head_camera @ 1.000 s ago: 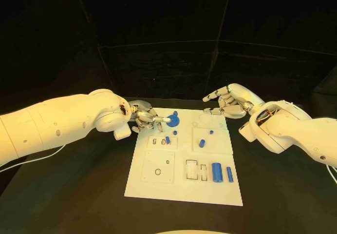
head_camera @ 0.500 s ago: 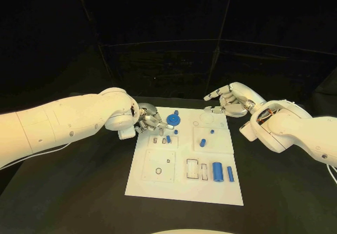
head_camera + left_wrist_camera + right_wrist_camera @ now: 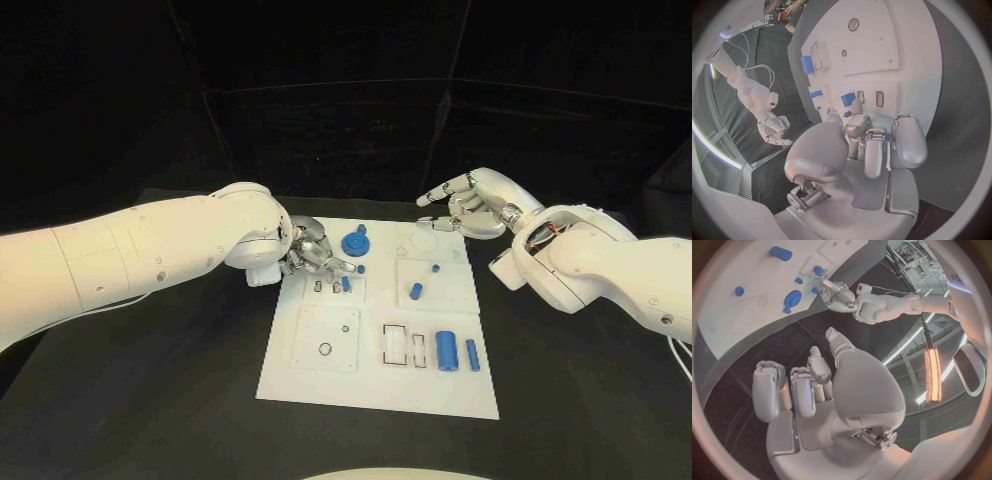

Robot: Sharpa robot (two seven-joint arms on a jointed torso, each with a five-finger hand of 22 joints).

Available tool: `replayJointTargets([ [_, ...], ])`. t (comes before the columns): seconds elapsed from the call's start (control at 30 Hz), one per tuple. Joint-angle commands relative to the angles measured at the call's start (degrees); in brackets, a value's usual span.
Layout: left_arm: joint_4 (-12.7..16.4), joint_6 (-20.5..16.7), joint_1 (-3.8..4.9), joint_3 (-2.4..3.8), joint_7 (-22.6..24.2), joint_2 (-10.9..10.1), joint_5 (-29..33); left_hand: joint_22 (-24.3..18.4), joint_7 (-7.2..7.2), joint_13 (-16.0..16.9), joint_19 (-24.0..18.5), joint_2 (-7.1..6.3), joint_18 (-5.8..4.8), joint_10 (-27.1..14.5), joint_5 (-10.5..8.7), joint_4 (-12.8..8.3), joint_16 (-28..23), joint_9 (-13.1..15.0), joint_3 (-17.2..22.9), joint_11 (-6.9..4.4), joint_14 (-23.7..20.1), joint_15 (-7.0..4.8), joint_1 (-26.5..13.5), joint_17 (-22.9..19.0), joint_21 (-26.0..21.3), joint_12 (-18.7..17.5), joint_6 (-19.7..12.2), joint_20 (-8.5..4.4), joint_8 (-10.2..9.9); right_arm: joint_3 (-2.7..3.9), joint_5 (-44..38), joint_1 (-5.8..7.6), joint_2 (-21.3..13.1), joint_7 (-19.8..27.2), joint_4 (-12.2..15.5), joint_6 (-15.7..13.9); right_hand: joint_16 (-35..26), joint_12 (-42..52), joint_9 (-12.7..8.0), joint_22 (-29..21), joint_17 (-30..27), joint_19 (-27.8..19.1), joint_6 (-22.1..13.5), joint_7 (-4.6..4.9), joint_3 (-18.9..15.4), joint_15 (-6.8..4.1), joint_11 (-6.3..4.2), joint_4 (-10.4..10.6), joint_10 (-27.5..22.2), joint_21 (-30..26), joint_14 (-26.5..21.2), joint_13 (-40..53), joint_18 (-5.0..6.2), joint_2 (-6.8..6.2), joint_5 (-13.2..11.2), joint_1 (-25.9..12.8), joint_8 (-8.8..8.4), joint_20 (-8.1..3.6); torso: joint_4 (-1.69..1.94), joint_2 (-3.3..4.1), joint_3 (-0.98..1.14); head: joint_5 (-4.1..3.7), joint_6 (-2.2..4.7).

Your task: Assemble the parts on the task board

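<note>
The task board [image 3: 378, 370] lies flat in the middle of the black table [image 3: 173, 400], and the blue parts sit across it. A round blue disc [image 3: 356, 245] stands near the board's far edge, just beyond the fingertips of the left hand [image 3: 307, 253]. A small blue peg [image 3: 345, 285] stands upright in a slotted panel directly under those fingertips, with a smaller blue stud [image 3: 361, 268] beside it, between the peg and the disc. Farther from the fingers, toward the board's middle, sit a short slanted blue piece [image 3: 415, 293] and a tiny blue stud [image 3: 434, 269]. Well away from both hands, near the board's near edge, a thick blue cylinder [image 3: 447, 350] and a thin blue bar [image 3: 472, 356] lie side by side next to two rectangular cut-outs.

The left hand hovers over the board's far left corner. Its fingers are curled in close together, the tips still well above the slotted panel. In the left wrist view a small blue piece [image 3: 847, 99] lies just past the fingertips [image 3: 857, 107]; whether they touch or pinch a part cannot be told.

The right hand [image 3: 464, 207] hangs above the table just off the board's far right corner, apart from every part. Its fingers are loosely bent and spread, and the right wrist view shows nothing between them [image 3: 786, 390].
</note>
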Motion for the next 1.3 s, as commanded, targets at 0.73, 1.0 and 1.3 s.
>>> replayJointTargets([
  [0.73, -1.8, 0.6, -0.02, -0.23, -1.0, 2.4, -1.6, 0.8, 0.01, 0.2, 0.1, 0.92, -1.22, 0.0, -0.07, -1.8, 0.2, 1.9, 0.9, -0.06, 5.9, -0.39, 3.9, 15.1, 0.7, 0.4, -1.3, -0.22, 1.6, 0.03, 1.4, 0.14, 0.0, -1.0, 0.1, 0.3, -0.2, -0.1, 0.0, -0.1, 11.5, 0.1, 0.1, -0.13, -0.3, -0.28, -0.20, 0.1, -0.3, -0.4, 5.2, 0.0, 0.37, 0.24, 0.0, -0.5, 0.16, 0.07, 0.03, -0.03, 0.06, -0.70, -1.08],
  [1.0, -2.1, 1.1, -0.02, -0.23, -1.1, 2.9, -1.8, 1.1, 0.03, 0.4, 0.1, 0.96, -1.25, 0.1, -0.06, -2.1, 0.2, 2.2, 1.2, -0.03, 5.9, -0.36, 4.4, 15.1, 0.9, 0.6, -1.5, -0.17, 1.8, 0.03, 1.4, 0.17, -0.1, -1.3, 0.0, 0.3, -0.3, -0.2, 0.0, -0.2, 11.4, 0.0, 0.1, -0.13, -0.3, -0.28, -0.19, 0.2, -0.3, -0.4, 5.2, -0.1, 0.39, 0.27, 0.0, -0.5, 0.14, 0.07, 0.00, -0.02, 0.03, -0.76, -1.36],
  [1.3, -3.0, 1.7, -0.05, -0.24, -1.2, 4.0, -2.2, 1.3, 0.04, 0.5, 0.1, 1.19, -1.26, 0.2, -0.04, -2.6, 0.2, 2.6, 1.8, -0.02, 5.9, -0.33, 5.0, 15.1, 1.0, 0.7, -1.6, -0.12, 2.0, 0.03, 1.4, 0.25, 0.0, -1.7, -0.1, 0.3, -0.3, -0.2, 0.0, -0.2, 11.4, 0.0, 0.0, -0.12, -0.3, -0.28, -0.19, 0.2, -0.3, -0.4, 5.2, -0.1, 0.39, 0.37, 0.1, -0.5, 0.12, 0.06, 0.12, -0.02, 0.05, -1.06, -1.46],
])
